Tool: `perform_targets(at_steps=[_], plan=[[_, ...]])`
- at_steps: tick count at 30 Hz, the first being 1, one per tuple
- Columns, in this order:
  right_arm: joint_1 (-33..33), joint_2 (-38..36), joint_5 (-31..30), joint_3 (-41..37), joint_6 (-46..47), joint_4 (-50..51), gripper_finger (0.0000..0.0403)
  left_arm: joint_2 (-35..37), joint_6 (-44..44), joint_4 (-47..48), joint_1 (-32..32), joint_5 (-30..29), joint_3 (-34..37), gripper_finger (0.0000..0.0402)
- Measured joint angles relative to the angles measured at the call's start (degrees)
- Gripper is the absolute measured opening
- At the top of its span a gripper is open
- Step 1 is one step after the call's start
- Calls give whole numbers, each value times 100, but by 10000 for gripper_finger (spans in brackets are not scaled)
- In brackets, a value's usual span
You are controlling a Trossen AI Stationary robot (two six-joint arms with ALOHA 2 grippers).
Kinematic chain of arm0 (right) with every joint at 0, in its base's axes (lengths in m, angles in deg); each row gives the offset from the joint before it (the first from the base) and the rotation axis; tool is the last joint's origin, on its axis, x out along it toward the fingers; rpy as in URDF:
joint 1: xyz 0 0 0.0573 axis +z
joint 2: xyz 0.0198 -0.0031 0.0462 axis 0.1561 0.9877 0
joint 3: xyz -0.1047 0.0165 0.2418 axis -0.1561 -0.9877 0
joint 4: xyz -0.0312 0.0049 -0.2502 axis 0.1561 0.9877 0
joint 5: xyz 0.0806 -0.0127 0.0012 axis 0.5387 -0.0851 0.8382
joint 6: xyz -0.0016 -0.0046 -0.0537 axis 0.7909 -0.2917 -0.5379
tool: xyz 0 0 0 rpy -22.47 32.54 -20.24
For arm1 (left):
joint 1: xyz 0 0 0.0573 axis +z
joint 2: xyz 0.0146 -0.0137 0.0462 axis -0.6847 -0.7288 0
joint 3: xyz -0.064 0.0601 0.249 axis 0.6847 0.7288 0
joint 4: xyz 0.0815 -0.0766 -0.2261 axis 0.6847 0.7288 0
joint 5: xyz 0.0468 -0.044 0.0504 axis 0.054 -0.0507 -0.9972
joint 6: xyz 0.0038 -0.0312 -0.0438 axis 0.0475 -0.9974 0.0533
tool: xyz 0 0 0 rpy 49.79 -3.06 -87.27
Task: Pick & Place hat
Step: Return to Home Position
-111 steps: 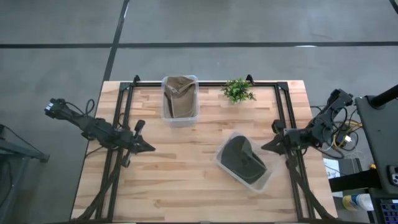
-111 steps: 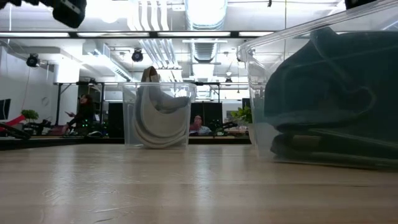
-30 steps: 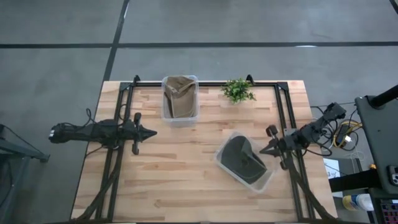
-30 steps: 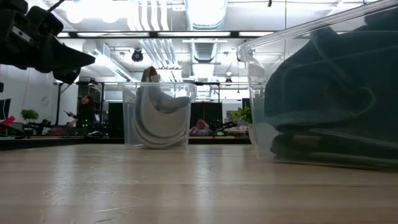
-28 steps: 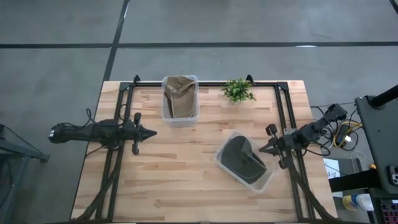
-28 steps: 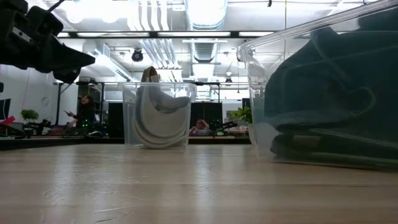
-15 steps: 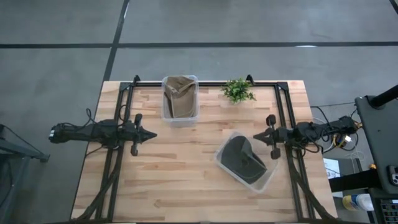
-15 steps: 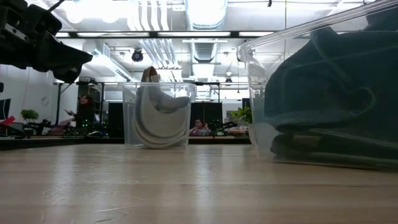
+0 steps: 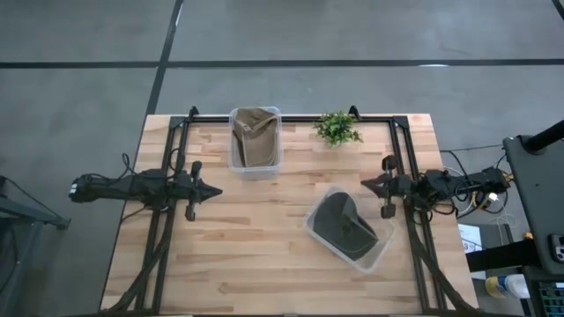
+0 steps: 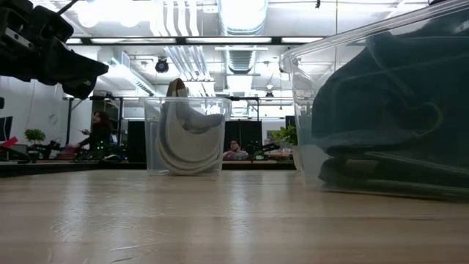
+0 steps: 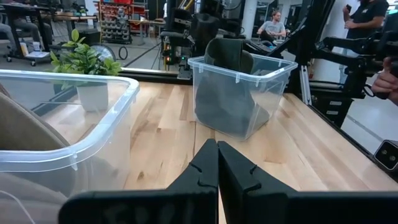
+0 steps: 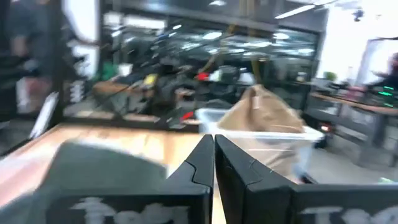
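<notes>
Cap (image 9: 342, 225) in bin (image 9: 379, 252); L gripper (image 9: 214, 188), R gripper (image 9: 366, 184) closed

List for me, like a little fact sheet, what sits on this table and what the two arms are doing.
Table: wooden top
Far bin: clear, holds a tan cap
Near bin: clear, set at an angle, holds a black cap
Plant: small, green, at the far edge
Left gripper: shut, empty, over the table's left side
Right gripper: shut, empty, beside the near bin
</notes>
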Motion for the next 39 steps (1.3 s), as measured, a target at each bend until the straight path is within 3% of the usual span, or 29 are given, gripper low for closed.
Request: perform_targets(at_steps=[3, 9, 16, 30, 39], plan=[[0, -9, -402, 7, 151, -117, 9, 0, 0, 0, 0, 0, 0, 0], [-236, -7, -642, 7, 221, 3, 9, 0, 0, 0, 0, -6, 1, 0], [-725, -7, -2232, -42, 329, 27, 9, 0, 0, -2, 2, -22, 4, 0], [-820, 269, -2399, -72, -258, 242, 9, -4, 0, -25, 4, -22, 7, 0], [-820, 266, -2395, -72, 68, 245, 9, -2, 0, -33, 2, -22, 9, 0]])
